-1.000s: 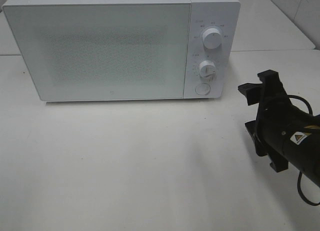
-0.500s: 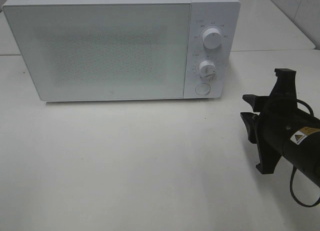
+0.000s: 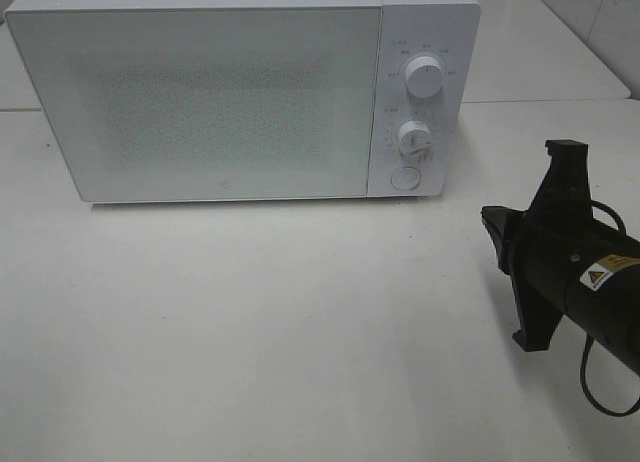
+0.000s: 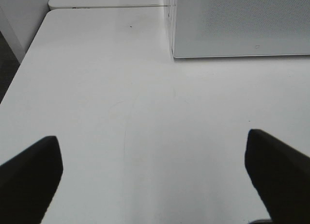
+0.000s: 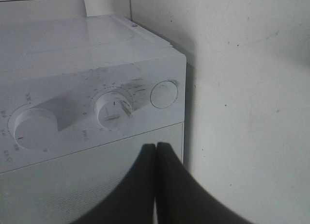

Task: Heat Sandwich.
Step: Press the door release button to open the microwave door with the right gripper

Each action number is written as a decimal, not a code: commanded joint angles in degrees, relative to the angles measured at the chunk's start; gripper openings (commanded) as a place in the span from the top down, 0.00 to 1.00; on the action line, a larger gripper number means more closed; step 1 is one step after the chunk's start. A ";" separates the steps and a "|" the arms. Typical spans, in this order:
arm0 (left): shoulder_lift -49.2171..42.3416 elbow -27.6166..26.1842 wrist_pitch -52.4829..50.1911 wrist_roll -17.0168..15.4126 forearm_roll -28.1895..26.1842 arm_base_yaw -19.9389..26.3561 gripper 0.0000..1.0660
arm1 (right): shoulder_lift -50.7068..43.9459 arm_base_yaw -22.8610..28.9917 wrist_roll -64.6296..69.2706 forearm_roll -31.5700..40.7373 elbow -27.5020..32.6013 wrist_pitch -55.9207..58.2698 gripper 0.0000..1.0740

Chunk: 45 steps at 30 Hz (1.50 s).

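Open table (image 3: pixel 250 332) lies before the microwave (image 3: pixel 432 132), whose shut door (image 3: pixel 200 102) blocks entry.

White table (image 3: pixel 250 322) — closed microwave (image 3: pixel 220 92)

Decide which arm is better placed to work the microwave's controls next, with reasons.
Likely the right. The right gripper, shut, points at the microwave panel, near its round button and lower knob. The left gripper, open, hangs over the table off its other end.
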 commanded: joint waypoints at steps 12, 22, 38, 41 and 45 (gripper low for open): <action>-1.49 0.17 -0.46 -0.17 -0.29 -0.46 0.09 | 5.73 0.00 0.52 -0.69 -6.59 3.38 1.00; -1.49 0.17 -0.46 -0.17 -0.29 -0.46 0.09 | 12.89 -2.92 2.23 -4.93 -13.81 4.70 1.00; -1.49 0.17 -0.46 -0.17 -0.29 -0.46 0.09 | 20.45 -8.14 1.43 -8.59 -24.87 9.57 1.00; -1.49 0.17 -0.46 -0.17 -0.29 -0.46 0.09 | 21.60 -8.65 0.69 -8.59 -26.59 10.83 1.00; -1.49 0.17 -0.46 -0.17 -0.29 -0.46 0.09 | 23.38 -9.34 0.69 -9.68 -29.05 12.26 1.00</action>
